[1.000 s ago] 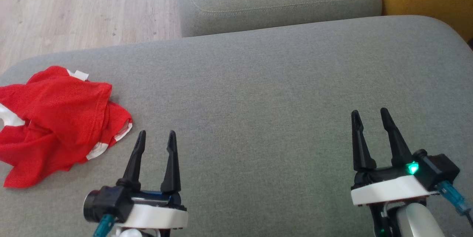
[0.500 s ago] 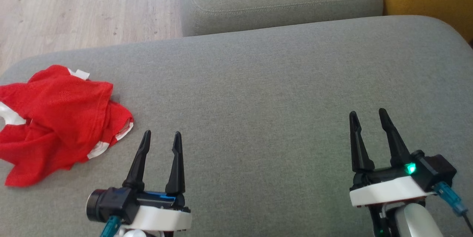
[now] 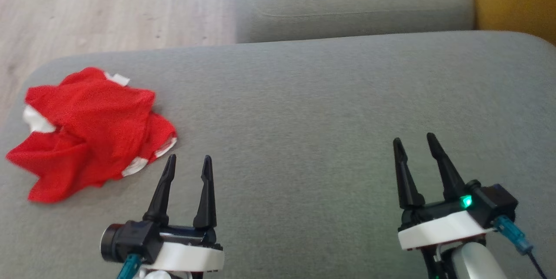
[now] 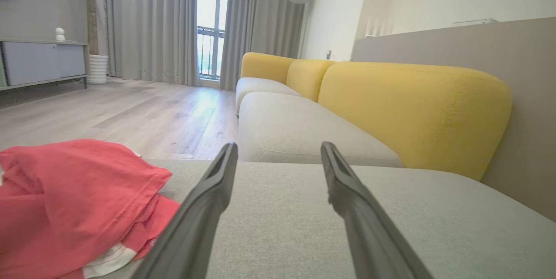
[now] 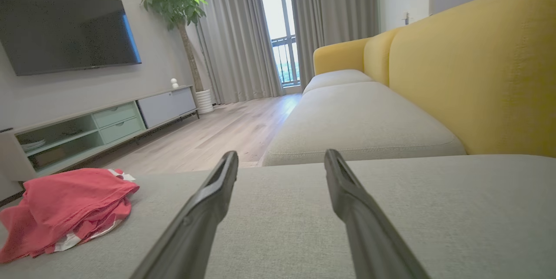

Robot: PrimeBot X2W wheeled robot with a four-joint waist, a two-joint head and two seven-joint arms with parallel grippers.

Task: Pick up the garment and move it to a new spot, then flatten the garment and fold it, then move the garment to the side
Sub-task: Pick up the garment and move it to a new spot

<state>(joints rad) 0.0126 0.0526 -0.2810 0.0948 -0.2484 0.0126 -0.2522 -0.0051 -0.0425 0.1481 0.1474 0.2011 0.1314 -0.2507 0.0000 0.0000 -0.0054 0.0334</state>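
The garment (image 3: 91,131) is red with white trim and lies crumpled at the left end of the grey sofa seat (image 3: 304,109). It also shows at the lower left of the left wrist view as the garment (image 4: 69,200), and at the left of the right wrist view as the garment (image 5: 65,209). My left gripper (image 3: 188,161) hovers open just right of its near corner, empty, fingers pointing away from me. My right gripper (image 3: 414,144) stands open and empty far to the right over bare cushion.
A second grey seat cushion (image 3: 352,5) lies beyond this one, with a gap between them. Yellow backrests (image 4: 412,109) run along the right. Wooden floor (image 3: 100,5) lies past the seat's left and far edge. A TV cabinet (image 5: 100,127) stands across the room.
The whole head view has shifted right and tilted slightly, so the camera has turned left. Both grippers stay open and keep about the same stance; the right one edged slightly left.
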